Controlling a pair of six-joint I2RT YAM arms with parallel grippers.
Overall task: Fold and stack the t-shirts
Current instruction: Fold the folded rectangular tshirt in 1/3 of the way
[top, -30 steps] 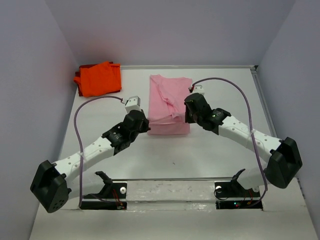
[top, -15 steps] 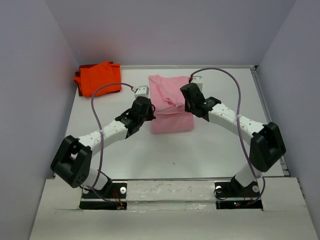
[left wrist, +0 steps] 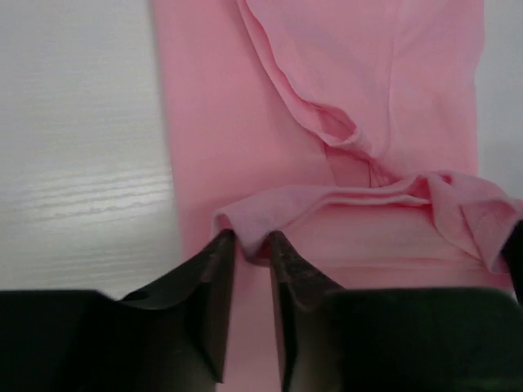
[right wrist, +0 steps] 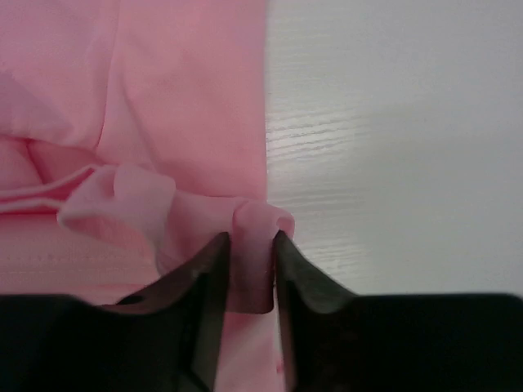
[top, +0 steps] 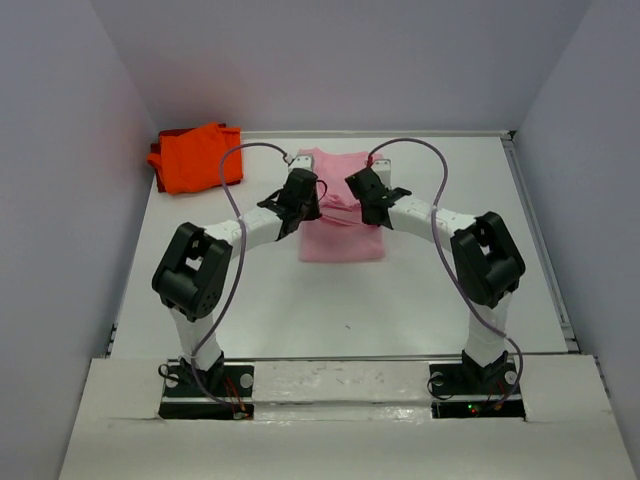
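left gripper (left wrist: 251,245): fingers drawn nearly together, clamped on a bunched fold at the left edge of the light pink t-shirt (left wrist: 229,122). the pinched cloth stood up in a small ridge that ran off to this gripper's right. ahead of the fingertips the shirt lay flat, with a curved seam crossing it. bare white desk (left wrist: 82,122) showed to the gripper's left.

right gripper (right wrist: 249,241): fingers close together, clamped on a rolled fold at the shirt's right edge. rumpled cloth trailed away to this gripper's left, and bare desk lay to its right.

top view: both grippers sat over the far part of the pink shirt, tips turned toward each other, with a creased ridge of cloth between them. the part of the shirt behind the grippers lay flat on the desk.

the bright orange t-shirt (top: 197,157) lay well apart, off to the left of the left gripper and slightly beyond it, bunched against the desk's far left corner.
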